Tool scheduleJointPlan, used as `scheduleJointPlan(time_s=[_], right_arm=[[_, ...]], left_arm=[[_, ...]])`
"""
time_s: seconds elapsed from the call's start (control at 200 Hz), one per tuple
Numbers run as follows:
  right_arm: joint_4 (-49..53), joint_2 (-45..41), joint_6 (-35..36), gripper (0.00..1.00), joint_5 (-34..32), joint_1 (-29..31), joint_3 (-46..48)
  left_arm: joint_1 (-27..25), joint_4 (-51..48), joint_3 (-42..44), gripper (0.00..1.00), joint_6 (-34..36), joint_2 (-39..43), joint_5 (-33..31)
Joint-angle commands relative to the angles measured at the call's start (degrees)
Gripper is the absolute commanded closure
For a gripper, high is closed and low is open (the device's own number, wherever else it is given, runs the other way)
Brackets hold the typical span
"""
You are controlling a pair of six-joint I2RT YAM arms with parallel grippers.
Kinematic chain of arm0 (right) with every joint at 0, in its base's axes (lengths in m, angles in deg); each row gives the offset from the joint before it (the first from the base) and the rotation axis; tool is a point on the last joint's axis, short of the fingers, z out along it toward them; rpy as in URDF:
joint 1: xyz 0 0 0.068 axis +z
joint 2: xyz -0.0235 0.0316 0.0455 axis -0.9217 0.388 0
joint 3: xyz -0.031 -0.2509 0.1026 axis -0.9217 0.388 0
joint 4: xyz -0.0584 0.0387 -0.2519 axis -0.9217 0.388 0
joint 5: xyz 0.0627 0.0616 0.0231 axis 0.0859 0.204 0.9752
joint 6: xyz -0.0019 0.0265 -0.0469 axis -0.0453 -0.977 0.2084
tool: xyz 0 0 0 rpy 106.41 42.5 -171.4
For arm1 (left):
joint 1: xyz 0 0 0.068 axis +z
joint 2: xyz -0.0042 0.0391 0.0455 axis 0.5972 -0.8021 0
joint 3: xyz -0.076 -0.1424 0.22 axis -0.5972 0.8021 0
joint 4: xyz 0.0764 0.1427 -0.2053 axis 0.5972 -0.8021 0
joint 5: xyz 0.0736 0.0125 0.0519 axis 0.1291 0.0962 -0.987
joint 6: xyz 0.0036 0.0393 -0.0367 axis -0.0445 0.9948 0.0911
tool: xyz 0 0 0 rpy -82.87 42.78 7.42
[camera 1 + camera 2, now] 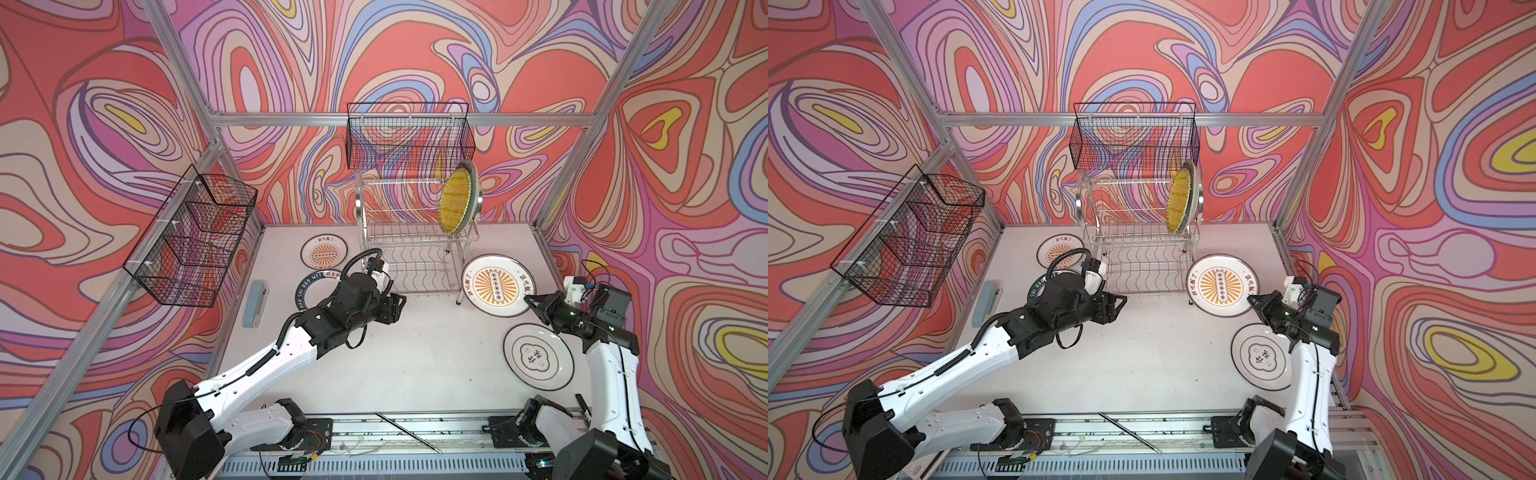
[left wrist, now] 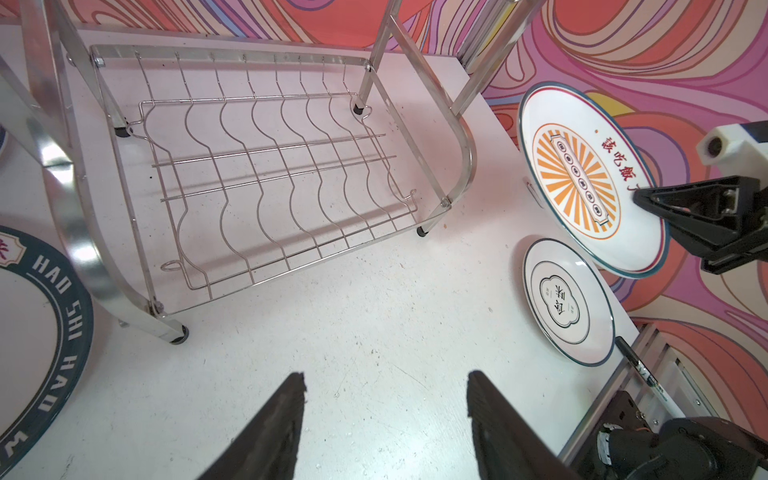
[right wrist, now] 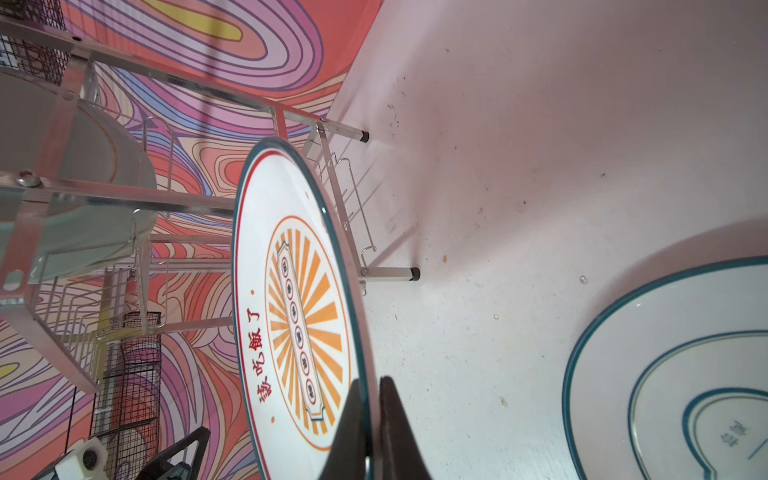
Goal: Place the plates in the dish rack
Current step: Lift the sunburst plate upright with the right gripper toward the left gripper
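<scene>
Lab cell: aluminium frame (image 1: 291,119), printed walls (image 1: 415,50)

Walls (image 1: 415,50) are covered in coral, lilac and blue swirls. The dish rack (image 1: 360,208) is done in chrome, the yellow plate (image 1: 454,198) is weave-patterned, and orange sunbursts are printed on the right plate (image 1: 496,286) and far-left plate (image 1: 324,252).

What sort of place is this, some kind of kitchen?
Probably a robot test booth rather than a real kitchen: swirly printed walls on an aluminium frame, two robot arms mounted on a rail, and a chrome dish rack with plates on a white table.
</scene>
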Motion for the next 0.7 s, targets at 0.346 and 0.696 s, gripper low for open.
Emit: scheduleJointPlan(time_s=[0.346,0.696], right_arm=[[-0.2,-4.8,-0.8,1.0,1.8,10.5,3.5],[-11.5,-4.1,-7.9,1.0,-3.1,26.3,7.1]], left_arm=[[8.3,4.9,5.5,0.35,-7.2,4.3,17.4],[9.2,10.2,9.7,0.35,-11.6,5.1,27.7]])
